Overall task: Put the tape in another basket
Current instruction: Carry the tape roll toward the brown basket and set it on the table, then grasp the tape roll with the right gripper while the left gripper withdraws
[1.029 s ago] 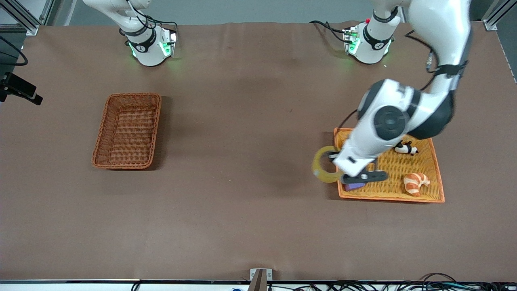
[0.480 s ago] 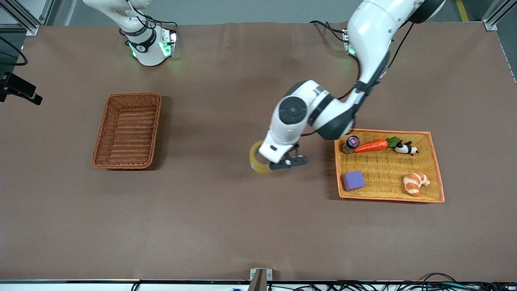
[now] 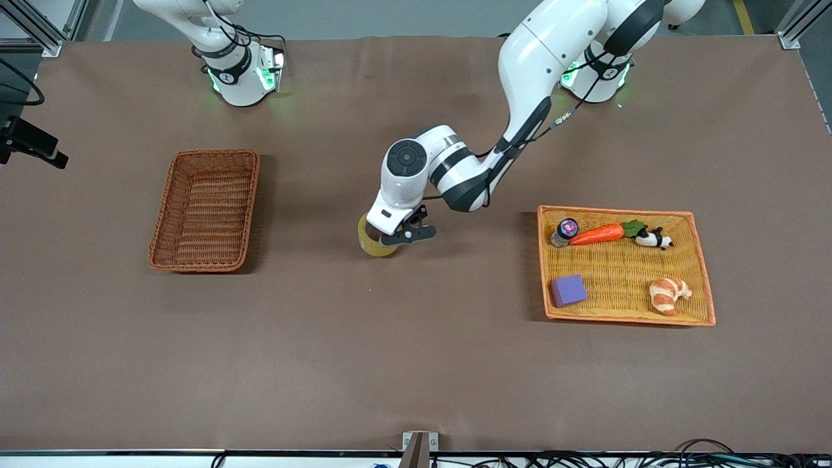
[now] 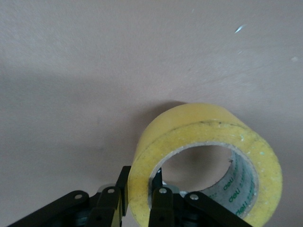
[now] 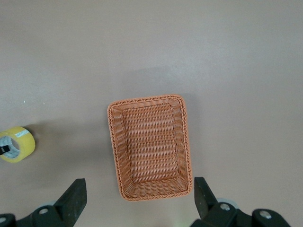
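Mid-carry over the brown tabletop (image 3: 416, 364): the left arm, reaching out from its base, holds the tape (image 3: 374, 244) in the left gripper (image 3: 396, 239), whose fingers (image 4: 161, 201) are clamped on the wall of the roll, one inside the grey core and one outside on the yellowish band. The roll hangs low over bare tabletop, roughly midway between the two wicker containers, and whether it clears the surface or brushes it cannot be told from here.

The dark reddish-brown basket (image 3: 205, 209) stands toward the right arm's end of the table, empty and well apart from the roll. The shallow orange-yellow tray (image 3: 705, 296) at the left arm's end carries a carrot (image 3: 597, 234), a purple block (image 3: 569, 290), a croissant (image 3: 669, 294), a small panda figure (image 3: 652, 239) and a little bottle (image 3: 564, 232).

The right arm waits, its right gripper (image 5: 137, 201) hovering spread wide and empty above the basket, the wicker floor plain between its fingers.

The step in hand looks like the transfer itself: the pick is made, the drop is not. The next move, by this reading, calls for letting go of the roll here, leaving it on the bare tabletop short of the basket. With the right gripper parked over that same basket, the two arms may need to keep out of each other's way.
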Robot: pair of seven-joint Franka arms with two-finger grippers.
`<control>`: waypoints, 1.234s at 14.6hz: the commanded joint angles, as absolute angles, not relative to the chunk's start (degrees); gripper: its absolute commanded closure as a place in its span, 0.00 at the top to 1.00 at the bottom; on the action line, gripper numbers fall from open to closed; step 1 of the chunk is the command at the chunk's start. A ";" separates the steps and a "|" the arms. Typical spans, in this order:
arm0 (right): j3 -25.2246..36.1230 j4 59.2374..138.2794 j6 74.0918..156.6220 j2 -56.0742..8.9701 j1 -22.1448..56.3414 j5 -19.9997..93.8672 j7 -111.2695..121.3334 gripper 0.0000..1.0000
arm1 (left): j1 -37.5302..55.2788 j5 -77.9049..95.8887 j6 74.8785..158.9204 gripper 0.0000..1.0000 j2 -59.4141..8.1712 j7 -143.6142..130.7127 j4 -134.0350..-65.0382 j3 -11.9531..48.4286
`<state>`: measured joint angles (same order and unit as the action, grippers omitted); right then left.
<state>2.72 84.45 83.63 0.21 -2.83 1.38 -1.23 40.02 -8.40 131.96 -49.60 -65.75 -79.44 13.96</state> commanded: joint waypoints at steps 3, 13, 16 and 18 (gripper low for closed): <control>2.72 83.23 82.79 -0.35 -2.81 1.32 -0.53 1.00 | 43.07 -8.70 132.10 1.00 -49.40 -66.80 -76.55 9.41; 2.37 87.10 88.67 -5.17 12.11 2.64 -5.77 1.00 | 22.09 -10.28 101.99 1.00 -19.01 -57.88 -76.99 8.09; 2.37 87.10 94.11 -10.53 20.80 3.16 -15.43 1.00 | 14.79 -9.50 92.49 1.00 -11.89 -38.47 -77.08 7.91; 2.37 87.10 99.55 -15.18 25.47 3.25 -20.55 1.00 | 9.69 -7.84 88.52 1.00 -8.80 -31.24 -77.08 8.26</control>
<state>1.68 87.49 95.98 -11.34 21.72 2.27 -16.08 13.55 -9.44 90.73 -12.97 -37.69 -74.25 7.43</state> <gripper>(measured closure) 0.000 0.000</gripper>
